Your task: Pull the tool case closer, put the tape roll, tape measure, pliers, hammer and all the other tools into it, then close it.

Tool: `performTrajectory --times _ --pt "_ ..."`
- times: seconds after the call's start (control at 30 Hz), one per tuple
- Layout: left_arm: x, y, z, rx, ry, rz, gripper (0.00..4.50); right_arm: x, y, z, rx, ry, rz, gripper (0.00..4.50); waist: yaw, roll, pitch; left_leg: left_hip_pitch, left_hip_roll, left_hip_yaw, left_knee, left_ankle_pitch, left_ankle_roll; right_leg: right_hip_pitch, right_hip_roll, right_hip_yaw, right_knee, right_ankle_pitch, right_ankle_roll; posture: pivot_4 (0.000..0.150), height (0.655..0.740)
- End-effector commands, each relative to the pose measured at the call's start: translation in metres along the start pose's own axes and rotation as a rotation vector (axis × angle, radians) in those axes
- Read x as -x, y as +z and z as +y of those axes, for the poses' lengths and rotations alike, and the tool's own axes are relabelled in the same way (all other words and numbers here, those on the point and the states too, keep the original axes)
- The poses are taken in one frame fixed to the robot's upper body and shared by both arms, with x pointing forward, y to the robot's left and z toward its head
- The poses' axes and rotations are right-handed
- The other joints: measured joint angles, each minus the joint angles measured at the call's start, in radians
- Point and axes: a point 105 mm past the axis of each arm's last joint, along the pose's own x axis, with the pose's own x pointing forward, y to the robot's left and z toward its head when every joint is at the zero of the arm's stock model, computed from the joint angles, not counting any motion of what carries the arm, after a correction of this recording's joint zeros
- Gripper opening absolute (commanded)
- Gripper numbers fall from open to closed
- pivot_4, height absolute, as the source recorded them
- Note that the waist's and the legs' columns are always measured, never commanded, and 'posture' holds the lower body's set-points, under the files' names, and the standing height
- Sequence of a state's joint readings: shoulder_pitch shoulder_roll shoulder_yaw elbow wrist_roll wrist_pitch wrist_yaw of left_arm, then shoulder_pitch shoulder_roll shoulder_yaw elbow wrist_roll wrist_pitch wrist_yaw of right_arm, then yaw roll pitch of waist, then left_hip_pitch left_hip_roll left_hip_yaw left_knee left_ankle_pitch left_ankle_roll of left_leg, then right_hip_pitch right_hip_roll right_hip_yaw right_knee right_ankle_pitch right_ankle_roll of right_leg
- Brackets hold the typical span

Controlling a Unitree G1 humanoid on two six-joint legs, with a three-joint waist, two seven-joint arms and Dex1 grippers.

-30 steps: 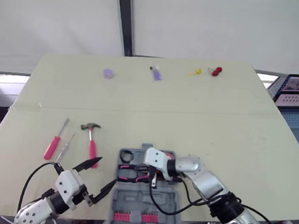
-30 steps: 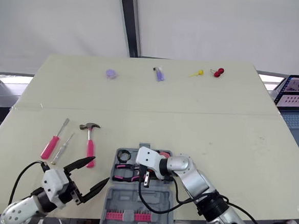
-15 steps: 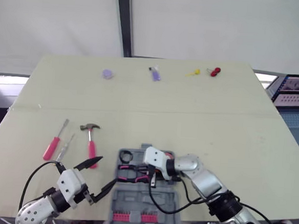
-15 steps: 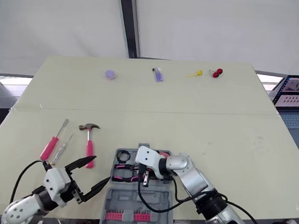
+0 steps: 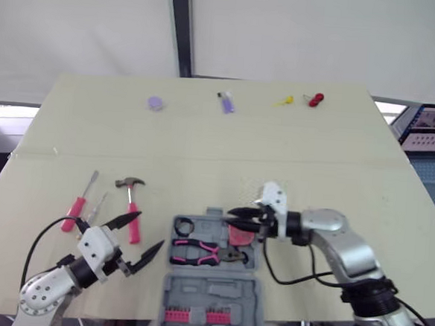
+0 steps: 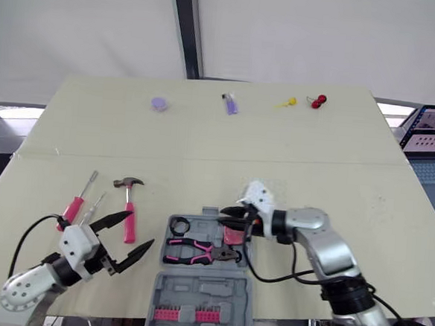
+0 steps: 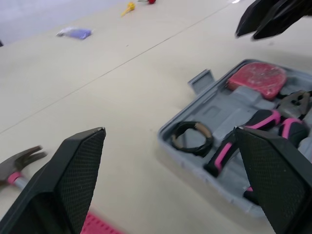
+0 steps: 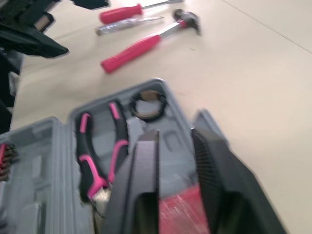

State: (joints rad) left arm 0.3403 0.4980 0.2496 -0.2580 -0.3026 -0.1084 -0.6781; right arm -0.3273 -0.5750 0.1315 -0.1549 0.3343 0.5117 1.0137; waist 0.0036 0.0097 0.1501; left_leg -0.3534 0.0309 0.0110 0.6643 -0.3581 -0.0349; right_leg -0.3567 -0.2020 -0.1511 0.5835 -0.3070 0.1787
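Grey-shelled and lying open at the near edge of the surface [image 5: 204, 147]: tool case [image 5: 208, 291], with pliers [image 5: 200, 250], tape roll [image 5: 184, 225] and tape measure [image 5: 238, 235] inside. Over its far right corner, barely parted and empty: right gripper [image 5: 234, 216]. Spread wide near the hammer [image 5: 131, 198], left of the case: left gripper [image 5: 147, 231].

Bright, even light over a pale table [image 5: 204, 143], with only soft shadows.
The white backdrop [image 5: 323, 36] is the brightest area, close to washed out. The hammer [image 5: 132, 205] and the grey tool case [image 5: 194, 288] cast faint shadows that sit close beneath them. A laptop screen [image 5: 432, 118] glows at the right edge.
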Motion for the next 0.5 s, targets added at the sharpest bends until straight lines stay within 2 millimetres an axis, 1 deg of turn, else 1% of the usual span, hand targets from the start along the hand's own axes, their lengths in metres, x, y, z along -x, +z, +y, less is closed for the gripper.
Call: performTrajectory --times 0.03,0.07,0.13,0.17,0.23,0.3,0.43,0.5 --pt "0.027 -0.003 0.049 -0.006 0.171 0.045 4.50 0.047 -0.015 -0.025 -0.050 -0.156 0.026 3.06 0.002 -0.001 0.002 0.000 0.000 0.000 0.000 0.000 0.000 0.000 0.000 0.000 0.000 0.000 0.000 0.150 0.7400" --pt "0.036 -0.007 0.061 -0.015 0.220 0.066 4.50 0.061 -0.024 -0.033 -0.069 -0.208 0.044 3.61 0.000 -0.002 0.003 0.000 0.000 0.000 0.000 0.000 0.000 0.000 0.000 0.000 0.000 0.000 0.000 0.150 0.7400" --pt "0.054 -0.013 0.084 -0.017 0.336 0.094 4.50 0.088 -0.037 -0.048 -0.105 -0.332 0.057 4.45 -0.002 -0.003 0.004 0.000 0.000 0.001 0.000 0.000 0.000 0.000 0.000 0.000 0.000 0.000 0.000 0.150 0.7400" --pt "0.062 -0.017 0.093 0.001 0.395 0.100 4.50 0.100 -0.042 -0.055 -0.122 -0.387 0.054 4.45 -0.003 -0.003 0.004 0.000 0.000 0.002 0.000 0.000 0.000 0.000 0.000 0.000 0.000 0.000 0.000 0.150 0.7400" --pt "0.087 -0.030 0.113 0.058 0.555 0.133 4.50 0.130 -0.057 -0.069 -0.157 -0.534 0.048 4.45 -0.007 -0.003 0.004 0.001 0.000 0.002 -0.001 0.000 0.000 0.000 0.000 0.000 0.000 0.000 0.000 0.150 0.7400" --pt "0.111 -0.044 0.128 0.105 0.706 0.174 4.50 0.152 -0.069 -0.077 -0.177 -0.641 0.046 4.45 -0.007 -0.003 0.005 0.001 0.000 0.003 -0.001 0.000 0.000 0.000 0.000 0.000 0.000 0.000 0.000 0.150 0.7400" --pt "0.149 -0.062 0.147 0.160 0.952 0.236 4.50 0.180 -0.090 -0.082 -0.202 -0.783 0.049 4.45 -0.007 -0.004 0.006 0.001 0.000 0.003 -0.001 0.000 0.000 0.000 0.000 0.000 0.000 0.000 0.000 0.150 0.7400" --pt "0.159 -0.070 0.149 0.187 1.022 0.267 4.50 0.190 -0.099 -0.082 -0.218 -0.838 0.047 4.45 -0.006 -0.005 0.006 0.001 0.000 0.003 -0.001 0.000 0.000 0.000 0.000 0.000 0.000 0.000 0.000 0.150 0.7400"
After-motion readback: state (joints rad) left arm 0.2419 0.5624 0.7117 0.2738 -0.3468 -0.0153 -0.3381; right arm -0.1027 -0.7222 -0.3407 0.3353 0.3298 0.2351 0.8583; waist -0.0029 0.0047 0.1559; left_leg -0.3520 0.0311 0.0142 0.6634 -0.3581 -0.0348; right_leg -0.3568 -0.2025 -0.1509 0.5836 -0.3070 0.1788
